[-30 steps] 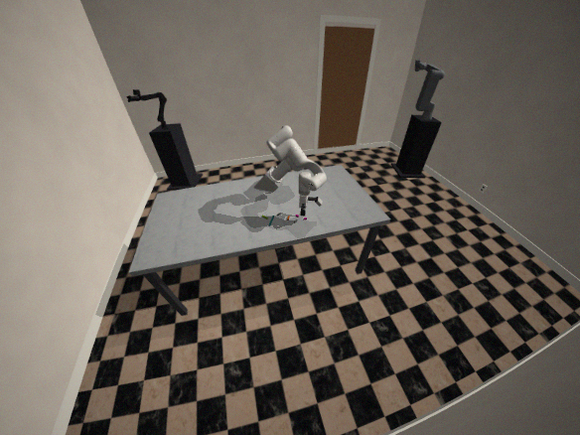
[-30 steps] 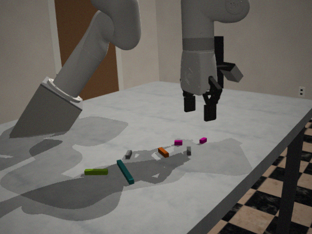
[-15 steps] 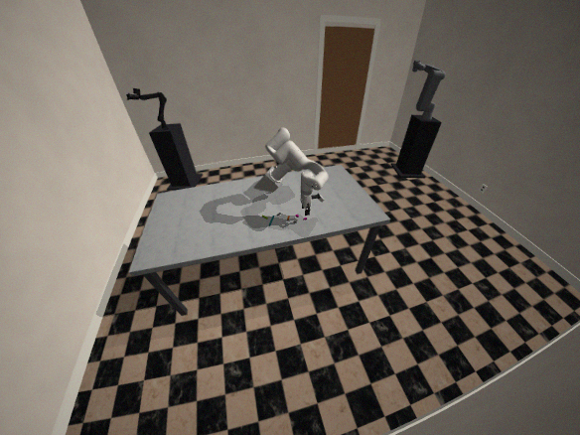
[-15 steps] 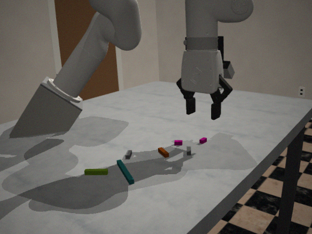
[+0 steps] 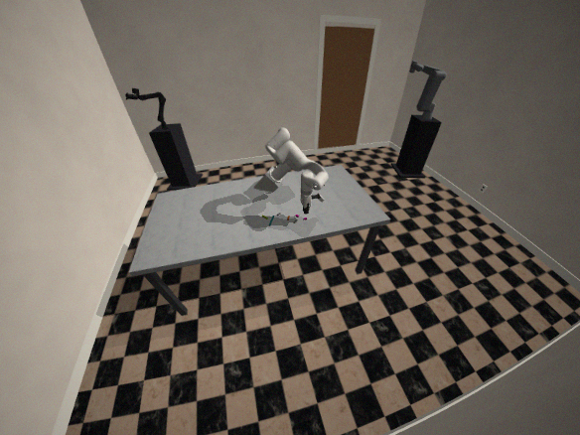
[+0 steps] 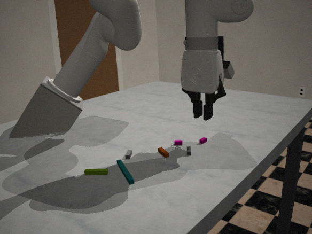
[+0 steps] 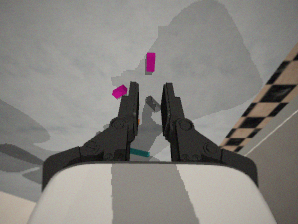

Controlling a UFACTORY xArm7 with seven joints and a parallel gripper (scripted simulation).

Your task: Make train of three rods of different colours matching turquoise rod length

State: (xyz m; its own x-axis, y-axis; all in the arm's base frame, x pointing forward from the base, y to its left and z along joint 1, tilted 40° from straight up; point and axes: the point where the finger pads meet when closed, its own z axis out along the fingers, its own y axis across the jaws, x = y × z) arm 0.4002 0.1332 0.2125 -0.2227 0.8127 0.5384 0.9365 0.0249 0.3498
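The fingers (image 5: 306, 211) (image 6: 203, 110) are hovering above the bench (image 5: 199, 243) (image 6: 160, 203) (image 7: 65, 65), standing partly open with nothing between them. The turquoise rod (image 5: 271, 220) (image 6: 125, 172) (image 7: 140, 153) is lying between the lime rod (image 5: 265, 217) (image 6: 96, 171) and the orange rod (image 5: 288, 217) (image 6: 163, 152). Two grey rods and two magenta rods are lying apart nearby; no three rods are forming a train.

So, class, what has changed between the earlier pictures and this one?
The gripper has turned and its fingers have drawn closer together, with nothing between them. The turquoise rod and the other rods lie where they were.
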